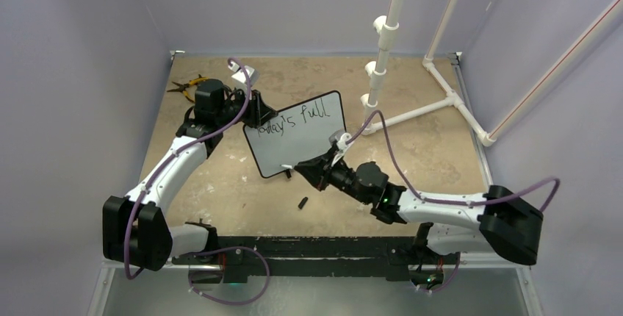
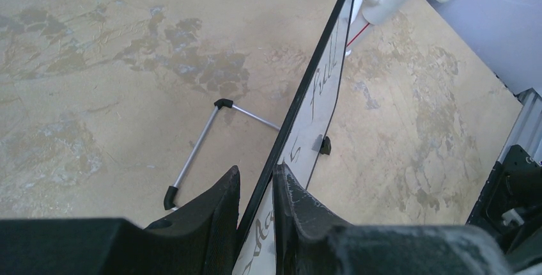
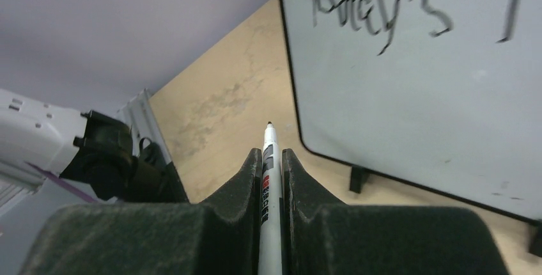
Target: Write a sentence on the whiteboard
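The whiteboard (image 1: 297, 136) stands tilted on the table, black-framed, with "Today's full" written in black along its top line (image 1: 301, 118). My left gripper (image 1: 257, 114) is shut on the board's top edge; in the left wrist view its jaws clamp the frame (image 2: 300, 105) edge-on. My right gripper (image 1: 312, 167) is shut on a white marker (image 3: 271, 179), tip uncapped and pointing forward, just off the board's lower left corner (image 3: 300, 141). The tip is not touching the board (image 3: 409, 89).
A small black marker cap (image 1: 302, 203) lies on the table in front of the board. Yellow-handled pliers (image 1: 187, 85) lie at the far left. A white PVC pipe stand (image 1: 382, 44) rises behind the board. A metal rod with black ends (image 2: 198, 150) lies behind the board.
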`<state>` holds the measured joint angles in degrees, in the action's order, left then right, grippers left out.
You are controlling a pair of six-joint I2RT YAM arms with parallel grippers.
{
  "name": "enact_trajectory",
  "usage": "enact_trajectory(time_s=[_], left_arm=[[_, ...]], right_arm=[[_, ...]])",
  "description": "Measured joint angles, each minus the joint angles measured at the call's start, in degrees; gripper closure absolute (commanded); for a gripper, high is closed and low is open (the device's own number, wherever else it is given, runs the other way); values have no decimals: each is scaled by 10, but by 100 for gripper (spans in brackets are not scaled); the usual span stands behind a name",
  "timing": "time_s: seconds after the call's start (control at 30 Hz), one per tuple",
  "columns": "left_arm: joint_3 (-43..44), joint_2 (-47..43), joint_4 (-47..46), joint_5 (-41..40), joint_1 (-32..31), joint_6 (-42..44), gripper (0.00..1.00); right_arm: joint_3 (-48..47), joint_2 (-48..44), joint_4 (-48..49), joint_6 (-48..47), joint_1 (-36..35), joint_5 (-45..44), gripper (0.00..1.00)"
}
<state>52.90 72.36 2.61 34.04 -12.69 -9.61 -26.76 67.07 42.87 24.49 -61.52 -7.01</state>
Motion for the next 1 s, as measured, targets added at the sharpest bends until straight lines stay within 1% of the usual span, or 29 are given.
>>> enact_trajectory(time_s=[0.13,0.33,0.47,0.7,1.0], left_arm=[[0,-1,0,-2,-1,-3,78],[0,-2,0,-2,-1,-3,78],[-1,-2,0,-2,-1,-3,78],[-1,-2,0,-2,-2,-3,78],[-1,-2,0,-3,-2,-3,78]], right_arm=[[-7,69,37,7,-35,0,100],[-43,141,54,9,-54,-17,100],[-78,174,57,10,-54,-39,100],[-132,237,56,10,-43,-42,100],[-141,264,55,21,-6,-39,100]])
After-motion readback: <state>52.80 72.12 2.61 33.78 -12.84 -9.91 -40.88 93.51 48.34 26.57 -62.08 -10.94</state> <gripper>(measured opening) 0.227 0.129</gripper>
